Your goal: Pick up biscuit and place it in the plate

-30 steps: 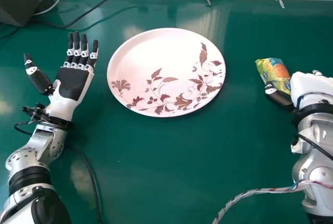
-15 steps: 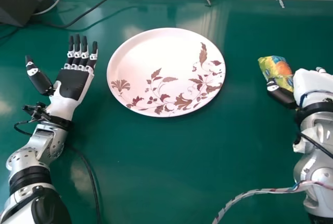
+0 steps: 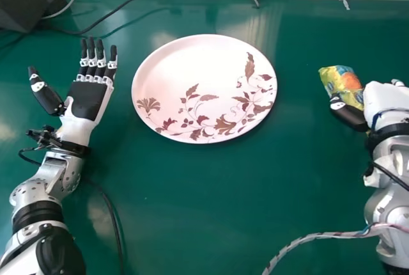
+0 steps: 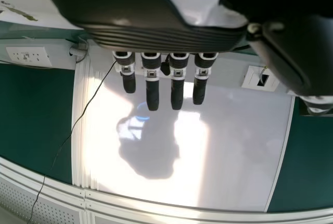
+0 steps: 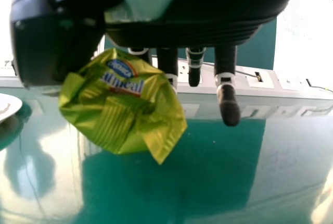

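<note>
My right hand [image 3: 381, 99] pinching the wrapped biscuit [image 3: 339, 79], plate [image 3: 185, 64] between it and my spread left hand [image 3: 87, 99], dark box [image 3: 24, 0] and black cable [image 3: 121, 14] (bit of clutter) farther back

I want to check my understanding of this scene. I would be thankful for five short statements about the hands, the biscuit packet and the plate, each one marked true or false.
1. The right hand holds the biscuit packet. True.
2. The plate has a leaf pattern. True.
3. The biscuit packet lies on the plate. False: it is held to the right of the plate.
4. The left hand is a closed fist. False: the left hand's fingers are straight.
5. The plate is between the two hands. True.
</note>
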`<state>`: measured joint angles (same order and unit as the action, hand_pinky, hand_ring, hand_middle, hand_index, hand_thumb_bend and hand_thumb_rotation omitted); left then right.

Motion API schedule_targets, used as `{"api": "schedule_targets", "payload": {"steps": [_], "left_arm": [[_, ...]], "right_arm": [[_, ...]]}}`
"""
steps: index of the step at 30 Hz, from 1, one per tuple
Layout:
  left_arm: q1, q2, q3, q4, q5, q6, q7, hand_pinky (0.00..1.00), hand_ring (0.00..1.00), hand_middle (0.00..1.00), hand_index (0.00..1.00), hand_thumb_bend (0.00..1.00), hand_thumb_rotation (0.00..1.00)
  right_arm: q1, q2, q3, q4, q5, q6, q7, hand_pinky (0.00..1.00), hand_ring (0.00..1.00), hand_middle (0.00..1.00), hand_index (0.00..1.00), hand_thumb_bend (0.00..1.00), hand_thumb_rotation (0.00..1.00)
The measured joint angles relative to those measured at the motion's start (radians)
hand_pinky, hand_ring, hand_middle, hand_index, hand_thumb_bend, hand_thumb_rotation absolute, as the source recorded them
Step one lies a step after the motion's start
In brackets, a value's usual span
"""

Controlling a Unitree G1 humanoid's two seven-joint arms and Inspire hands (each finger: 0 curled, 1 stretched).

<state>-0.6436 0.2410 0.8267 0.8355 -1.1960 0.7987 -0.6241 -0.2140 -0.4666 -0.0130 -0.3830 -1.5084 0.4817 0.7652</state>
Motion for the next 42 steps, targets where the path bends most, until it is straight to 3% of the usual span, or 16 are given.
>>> {"api": "schedule_targets", "payload": {"steps": [11, 17, 22, 27, 30, 42], "left_arm": [[-0.003, 0.000, -0.008, 0.003, 0.005, 0.001, -0.018, 0.97, 0.88, 0.93, 0.93, 0.99, 0.63], [-0.003, 0.000, -0.011, 0.003, 0.007, 0.002, -0.019, 0.95, 0.87, 0.92, 0.93, 0.99, 0.65], [-0.003, 0.000, -0.013, 0.003, 0.009, 0.000, -0.025, 0.97, 0.86, 0.92, 0.94, 0.99, 0.65], [-0.003, 0.000, -0.013, 0.003, 0.017, 0.000, -0.033, 0.98, 0.87, 0.92, 0.95, 0.99, 0.66], [-0.003, 0.001, -0.015, 0.004, 0.020, 0.002, -0.042, 0.99, 0.88, 0.92, 0.95, 0.99, 0.67], [-0.010, 0.011, -0.016, 0.031, 0.041, 0.004, -0.074, 1.00, 0.90, 0.95, 0.97, 0.96, 0.68]], "right_arm": [[-0.004, -0.010, -0.031, -0.059, -0.023, -0.017, 0.058, 0.20, 0.20, 0.24, 0.44, 0.27, 0.22], [-0.004, -0.019, -0.044, -0.083, -0.033, -0.046, 0.067, 0.19, 0.19, 0.24, 0.43, 0.25, 0.27], [-0.004, -0.018, -0.053, -0.125, -0.035, -0.065, 0.092, 0.20, 0.20, 0.25, 0.43, 0.25, 0.17], [-0.004, -0.015, -0.060, -0.170, -0.040, -0.085, 0.110, 0.20, 0.20, 0.25, 0.43, 0.27, 0.20], [-0.004, -0.007, -0.060, -0.208, -0.062, -0.098, 0.127, 0.20, 0.20, 0.25, 0.43, 0.26, 0.24], [-0.040, 0.072, -0.059, -0.327, -0.146, -0.177, 0.206, 0.20, 0.20, 0.25, 0.43, 0.25, 0.17]]}}
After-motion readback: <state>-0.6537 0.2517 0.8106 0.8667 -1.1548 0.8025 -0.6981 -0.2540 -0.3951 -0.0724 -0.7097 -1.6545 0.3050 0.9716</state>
